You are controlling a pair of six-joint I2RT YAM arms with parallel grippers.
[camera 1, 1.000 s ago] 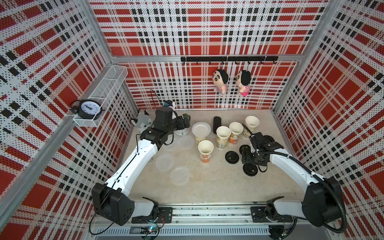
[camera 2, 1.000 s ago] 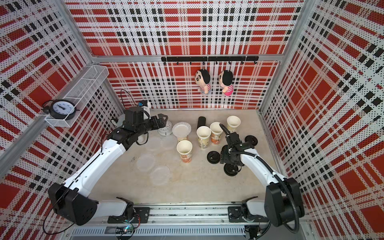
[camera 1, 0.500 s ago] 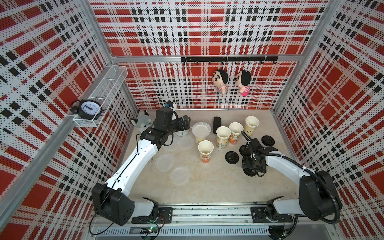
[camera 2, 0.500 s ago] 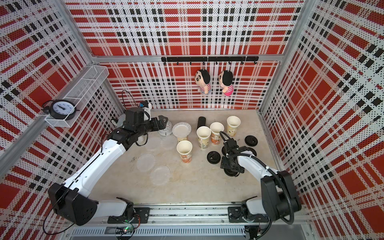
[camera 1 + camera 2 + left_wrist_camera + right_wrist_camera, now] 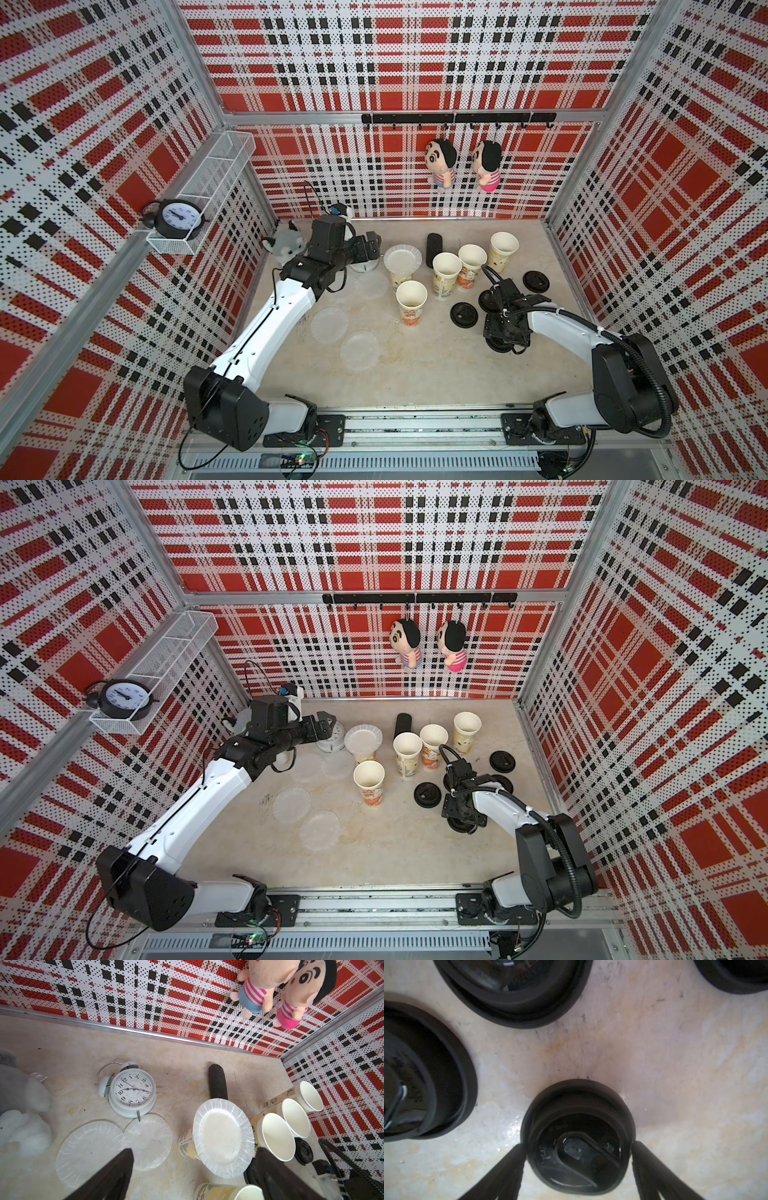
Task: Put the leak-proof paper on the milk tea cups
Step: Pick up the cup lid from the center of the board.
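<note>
A: Left pincer [image 5: 194,1150] wide, empty. Loose paper sheet [image 5: 89,1151] flat on counter [image 5: 62,1043] just beside it; left arm's nearer.
B: Bare cups [image 5: 276,1136] right of that. Right pincer [image 5: 576,1145] straddles a black lid [image 5: 577,1105], grip unclear.

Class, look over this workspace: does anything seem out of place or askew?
The white alarm clock lies face up on its back rather than standing, one foot at the edge of a loose leak-proof paper on the table.
</note>
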